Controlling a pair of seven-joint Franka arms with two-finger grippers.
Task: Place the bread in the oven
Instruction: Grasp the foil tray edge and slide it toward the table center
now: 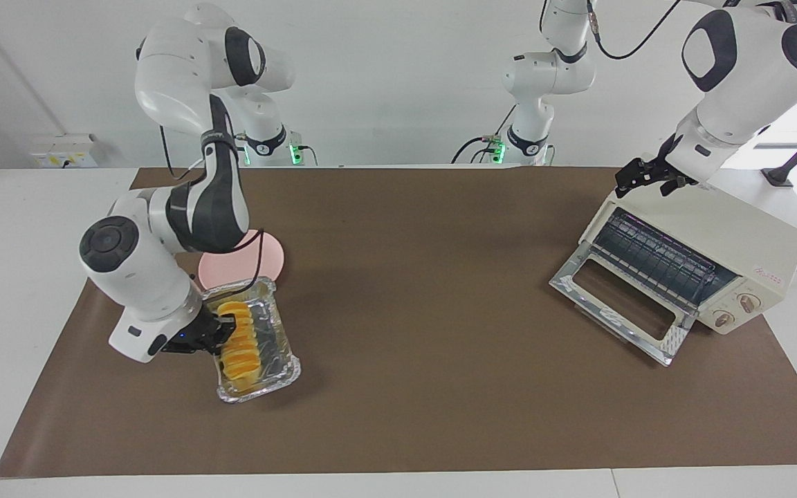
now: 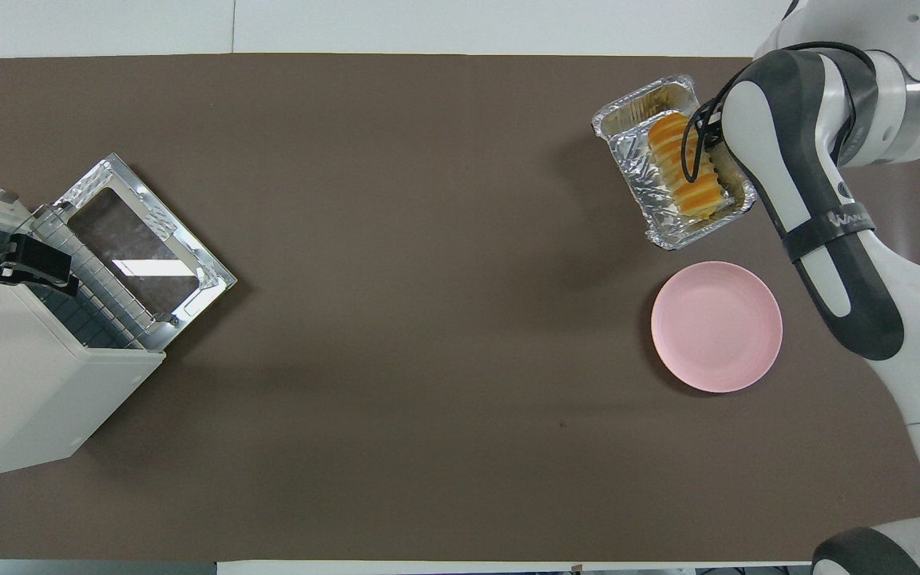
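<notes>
Bread point(image 1: 241, 341) lay in a crinkled foil tray point(image 1: 281, 360) toward the right arm's end of the tabletop point(image 1: 426, 387), its ridged yellow-orange length running along the tray. The right tool point(image 1: 227, 330) had reached down into the tray from the side, its dark fingers point(image 1: 222, 324) down by the loaf; whether they had actually closed on anything could not be told. In the overhead view the right arm's forearm covered most of the tool, and the loaf point(image 2: 685, 166) and most of the tray showed past it. A round pink plate point(image 1: 270, 259) sat just beside the tray, nearer to the robots.

The oven point(image 1: 730, 242) stood well apart at the left arm's end of the tabletop, its glass door point(image 1: 620, 304) dropped fully open and lying on the brown mat, the wire rack point(image 1: 661, 256) visible inside. The left tool point(image 1: 640, 176) hung over the oven's top corner above the door opening, and its fingers appeared spread and gripped nothing.
</notes>
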